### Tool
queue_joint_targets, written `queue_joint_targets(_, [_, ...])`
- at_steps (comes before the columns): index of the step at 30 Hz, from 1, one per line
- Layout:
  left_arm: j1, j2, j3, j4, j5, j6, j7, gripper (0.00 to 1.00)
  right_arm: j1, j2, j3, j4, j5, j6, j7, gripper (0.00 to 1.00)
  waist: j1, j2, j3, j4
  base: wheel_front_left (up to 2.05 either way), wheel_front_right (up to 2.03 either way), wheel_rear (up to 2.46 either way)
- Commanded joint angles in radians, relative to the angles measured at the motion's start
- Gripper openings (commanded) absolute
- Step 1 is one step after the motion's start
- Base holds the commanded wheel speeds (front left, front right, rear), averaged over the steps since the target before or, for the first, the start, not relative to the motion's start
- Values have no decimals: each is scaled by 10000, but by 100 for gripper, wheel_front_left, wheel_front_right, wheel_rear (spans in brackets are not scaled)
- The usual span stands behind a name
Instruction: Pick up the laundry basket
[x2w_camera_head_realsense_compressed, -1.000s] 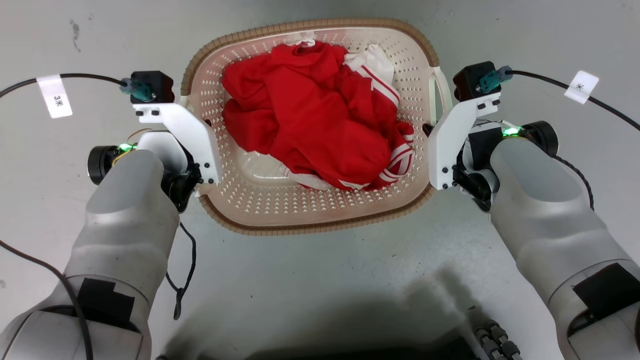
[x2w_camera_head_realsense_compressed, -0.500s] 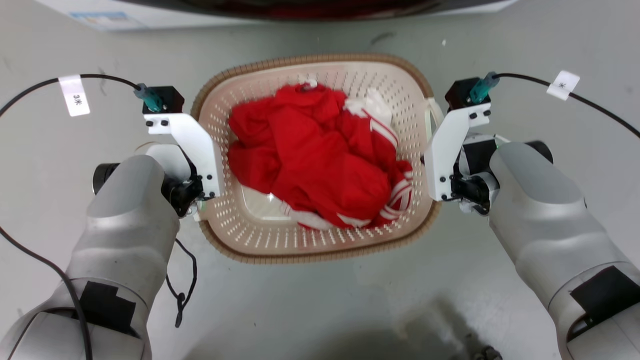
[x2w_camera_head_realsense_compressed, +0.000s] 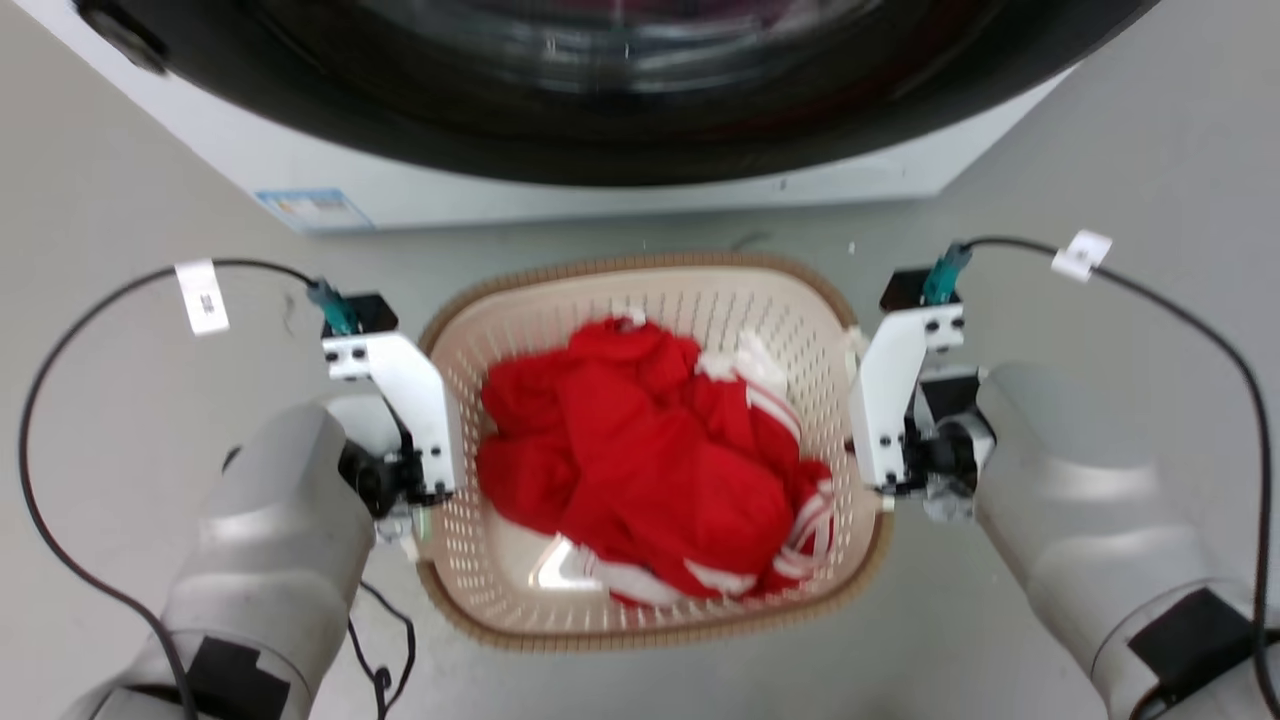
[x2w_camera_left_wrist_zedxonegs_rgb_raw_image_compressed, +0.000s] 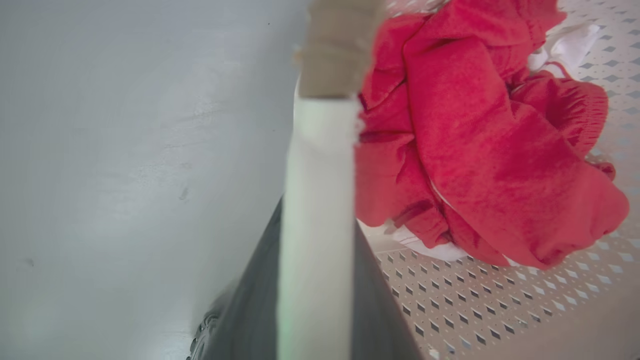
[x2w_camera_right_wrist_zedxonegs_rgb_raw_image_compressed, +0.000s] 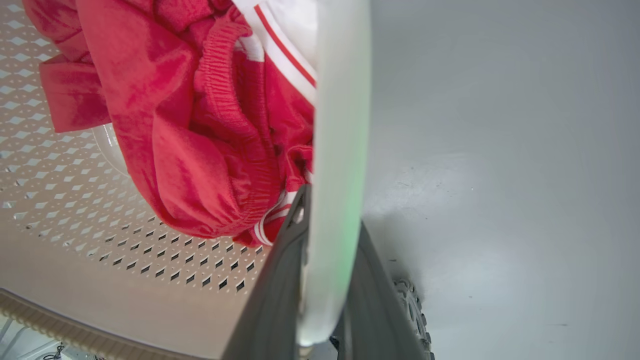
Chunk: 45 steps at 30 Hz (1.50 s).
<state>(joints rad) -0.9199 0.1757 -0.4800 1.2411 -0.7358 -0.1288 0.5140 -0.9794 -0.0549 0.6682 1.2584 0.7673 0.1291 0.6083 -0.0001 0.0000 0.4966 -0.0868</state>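
grey floor (x2w_camera_head_realsense_compressed: 120, 260), with a washer (x2w_camera_head_realsense_compressed: 500, 190) now at the far edge because the camera rose. basket (x2w_camera_head_realsense_compressed: 640, 268) of red clothes (x2w_camera_head_realsense_compressed: 640, 450) stays between the arms, left gripper (x2w_camera_left_wrist_zedxonegs_rgb_raw_image_compressed: 315, 260) clamped on its left handle (x2w_camera_left_wrist_zedxonegs_rgb_raw_image_compressed: 320, 150), right gripper (x2w_camera_right_wrist_zedxonegs_rgb_raw_image_compressed: 325, 235) on its right handle (x2w_camera_right_wrist_zedxonegs_rgb_raw_image_compressed: 340, 125); the lift looks under way.

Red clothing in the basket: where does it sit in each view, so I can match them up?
Head view: red clothing at centre, inside the laundry basket.
Left wrist view: upper right.
Right wrist view: upper left.
Shared landmark: the basket's perforated cream wall, beside the clothing in all three.
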Motion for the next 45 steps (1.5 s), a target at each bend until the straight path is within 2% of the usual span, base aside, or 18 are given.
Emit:
queue_joint_targets(1, [172, -134, -73, -55, -81, -24, 98, 0, 159, 88, 79, -97, 131, 28, 170, 0, 1, 0, -653, 8, 0, 0, 0])
queue_joint_targets(11, [763, -227, -296, -20, -664, -30, 946, 0, 928, 119, 296, -50, 884, 29, 1122, 0, 1, 0, -2195, -4, 0, 0, 0])
queue_joint_targets(24, [1619, -241, -438, 162, -1245, -32, 1949, 0, 1706, 119, 725, 9, 1456, 30, 2032, 0, 1, 0, -3641, 1, 0, 0, 0])
queue_joint_targets(35, [2543, -409, -578, 189, -1550, -35, 2099, 0, 2503, 121, 1125, 108, 1676, 30, 2273, 0, 1, 0, -4763, 60, 0, 0, 0])
queue_joint_targets(45, [2830, -475, -778, 68, -1708, -58, 1988, 0, 2626, 129, 1412, 166, 1675, 30, 2153, 0, 1, 0, -5105, 119, 0, 0, 0])
